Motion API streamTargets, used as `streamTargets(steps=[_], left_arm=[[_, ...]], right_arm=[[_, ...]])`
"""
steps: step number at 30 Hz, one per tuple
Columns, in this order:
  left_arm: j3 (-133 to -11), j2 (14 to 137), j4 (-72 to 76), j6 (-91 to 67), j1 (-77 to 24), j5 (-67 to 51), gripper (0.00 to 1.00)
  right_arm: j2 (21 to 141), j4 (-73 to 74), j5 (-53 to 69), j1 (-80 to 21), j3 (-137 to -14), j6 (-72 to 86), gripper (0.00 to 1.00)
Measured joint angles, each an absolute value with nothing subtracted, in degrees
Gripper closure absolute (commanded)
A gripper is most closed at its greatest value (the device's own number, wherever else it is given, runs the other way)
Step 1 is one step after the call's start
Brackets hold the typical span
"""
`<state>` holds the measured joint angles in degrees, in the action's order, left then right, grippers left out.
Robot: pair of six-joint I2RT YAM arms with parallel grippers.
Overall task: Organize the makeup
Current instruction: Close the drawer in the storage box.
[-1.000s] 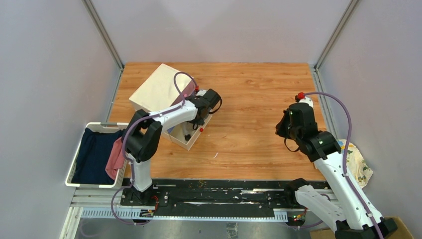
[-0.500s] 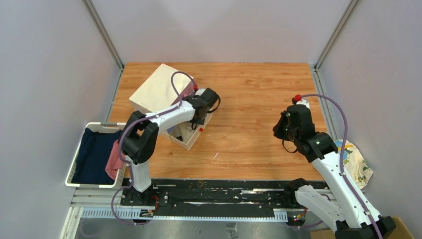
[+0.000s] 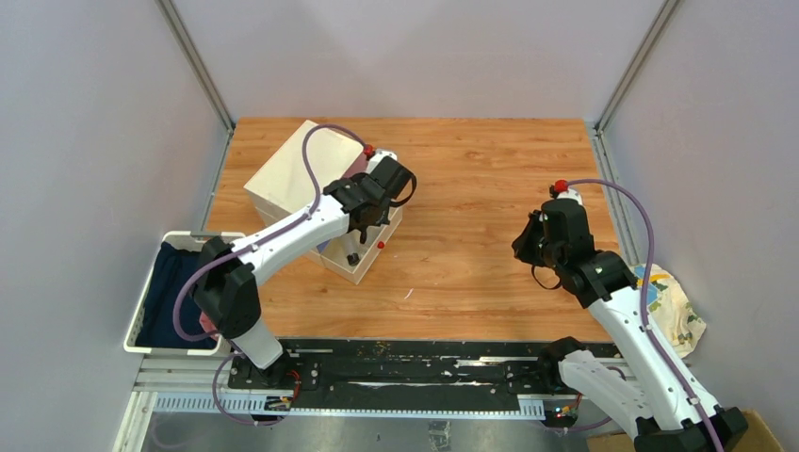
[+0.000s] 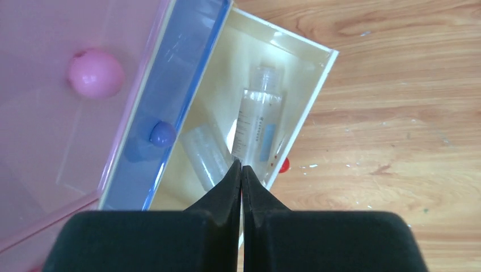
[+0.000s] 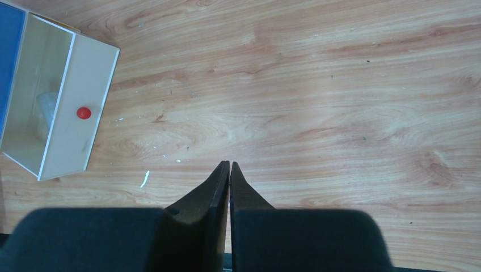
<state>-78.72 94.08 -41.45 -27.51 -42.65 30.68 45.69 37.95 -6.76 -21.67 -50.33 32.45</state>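
My left gripper hangs with its fingers pressed together, pinching nothing, right above the open cream drawer. Just beyond my fingertips, inside that drawer, lie a clear bottle and, to its left, a frosted tube, side by side. The makeup I can see sits in the drawer, so I judge the step in hand is pushing it shut. To do that well, I would lower the closed tips against the front by the red knob, just to their right. I would push squarely along the drawer's length so it slides under the purple drawer without skewing. My right gripper, also closed and empty, hovers over the bare wooden table.
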Motion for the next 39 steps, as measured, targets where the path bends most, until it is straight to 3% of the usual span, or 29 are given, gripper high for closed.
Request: streamTargets(steps=[10, 15, 23, 30, 39], left_arm=[[-86.6, 82.0, -45.3, -26.5, -43.1, 33.0, 1.00], [-91.4, 77.2, -45.3, -25.2, -35.7, 35.1, 1.00], [-99.8, 82.8, -45.9, -22.5, -17.5, 36.4, 1.00], [-97.9, 90.5, -45.2, -22.2, -6.0, 34.1, 1.00], [-91.2, 96.3, -39.5, -21.4, -1.2, 31.7, 1.00]], right_arm=[[46.0, 33.3, -2.0, -21.7, -47.2, 33.9, 1.00], [48.8, 26.3, 5.1, -21.7, -45.7, 35.7, 1.00], [67.5, 11.9, 18.8, -22.0, -44.6, 39.5, 1.00], [83.5, 0.4, 25.6, -25.0, -45.2, 42.2, 1.00], [99.4, -9.1, 32.1, -27.0, -54.7, 44.8, 1.00]])
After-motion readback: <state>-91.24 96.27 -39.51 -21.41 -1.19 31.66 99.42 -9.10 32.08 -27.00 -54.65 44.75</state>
